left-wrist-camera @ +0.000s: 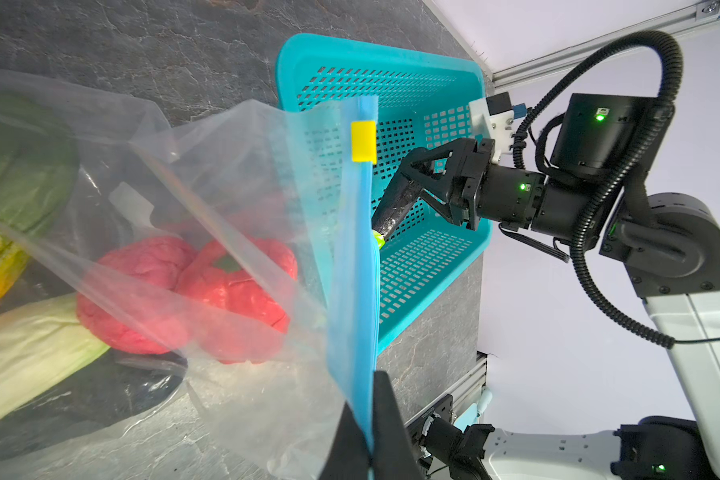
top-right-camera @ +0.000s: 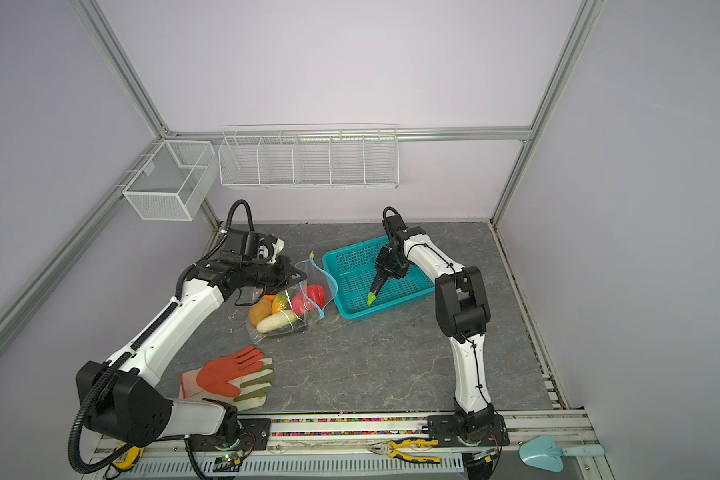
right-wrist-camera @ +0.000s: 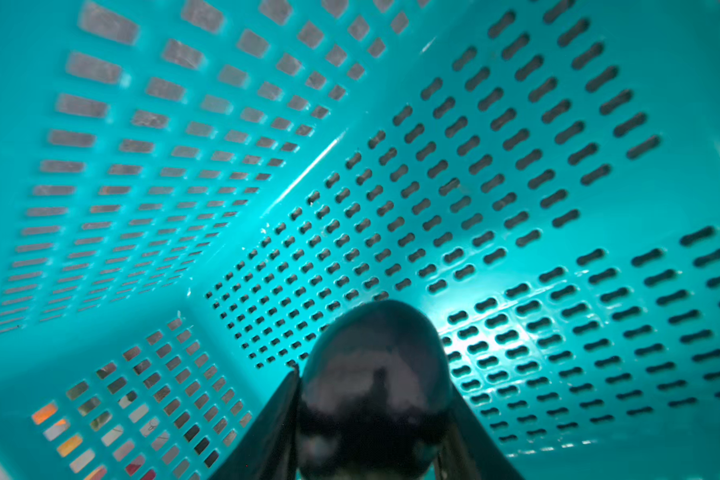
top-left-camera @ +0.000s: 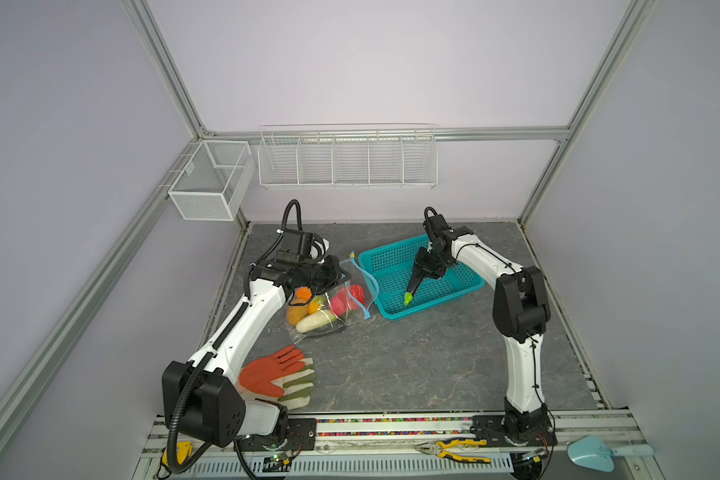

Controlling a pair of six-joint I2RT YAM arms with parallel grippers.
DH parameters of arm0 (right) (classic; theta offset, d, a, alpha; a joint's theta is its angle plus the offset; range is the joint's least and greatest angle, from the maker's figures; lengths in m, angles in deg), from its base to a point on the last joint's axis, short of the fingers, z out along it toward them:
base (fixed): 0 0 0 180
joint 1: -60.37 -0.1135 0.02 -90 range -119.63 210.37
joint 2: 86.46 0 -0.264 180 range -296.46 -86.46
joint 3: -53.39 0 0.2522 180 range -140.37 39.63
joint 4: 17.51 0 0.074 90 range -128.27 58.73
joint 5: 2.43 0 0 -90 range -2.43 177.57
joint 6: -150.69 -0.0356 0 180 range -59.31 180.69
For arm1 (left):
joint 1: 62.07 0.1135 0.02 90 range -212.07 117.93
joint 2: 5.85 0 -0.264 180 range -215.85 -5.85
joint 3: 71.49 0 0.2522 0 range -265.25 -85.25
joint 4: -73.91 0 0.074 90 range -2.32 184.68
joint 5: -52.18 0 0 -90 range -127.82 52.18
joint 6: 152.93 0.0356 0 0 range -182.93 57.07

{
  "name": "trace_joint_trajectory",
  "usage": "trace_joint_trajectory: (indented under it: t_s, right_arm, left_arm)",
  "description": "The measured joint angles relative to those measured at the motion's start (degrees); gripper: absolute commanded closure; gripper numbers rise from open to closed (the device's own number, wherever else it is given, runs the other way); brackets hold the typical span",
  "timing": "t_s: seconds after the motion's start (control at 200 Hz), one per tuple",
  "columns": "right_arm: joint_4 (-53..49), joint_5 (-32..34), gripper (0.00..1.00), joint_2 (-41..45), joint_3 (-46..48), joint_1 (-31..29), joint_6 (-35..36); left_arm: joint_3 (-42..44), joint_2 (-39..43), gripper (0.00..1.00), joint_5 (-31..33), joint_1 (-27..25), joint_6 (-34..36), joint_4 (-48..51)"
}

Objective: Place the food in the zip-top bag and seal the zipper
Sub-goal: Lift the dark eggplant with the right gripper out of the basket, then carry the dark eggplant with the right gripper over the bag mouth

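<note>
Right gripper clasps the dark eggplant, low inside the teal basket. Glossy skin looks slippery, the toy light and stiff; its thick middle seems the safest hold. Left gripper, pressed together, pinches the zipper of the zip-top bag just beside; other food lies inside. No writing is readable.

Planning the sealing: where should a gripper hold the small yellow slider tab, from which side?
Probably pinch the small yellow slider tab across its flat faces, straddling the light-blue zipper strip, from the teal perforated basket side; the clear bag bulges opposite, the shut left gripper farther along.
</note>
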Motion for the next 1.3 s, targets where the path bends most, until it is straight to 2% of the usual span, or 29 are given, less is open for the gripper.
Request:
trace_joint_trajectory:
  t_s: [0.35,0.565,0.98,1.299]
  right_arm:
    - [5.88,3.78,0.53,10.51,4.55,-0.44,0.57]
    - [12.52,5.73,0.53,17.59,7.89,-3.34,0.31]
    - [27.3,8.74,0.53,25.44,18.21,-10.54,-0.96]
    - [37.9,10.29,0.53,27.17,19.45,-14.29,-0.92]
  left_arm:
    - [0.0,0.0,1.0,0.09,0.0,-0.02,0.02]
    - [-0.17,-0.2,1.0,0.11,0.0,-0.02,0.15]
    - [-2.32,-1.31,1.0,0.52,0.0,0.0,0.79]
    - [-2.58,-1.42,1.0,0.76,0.0,-0.02,1.33]
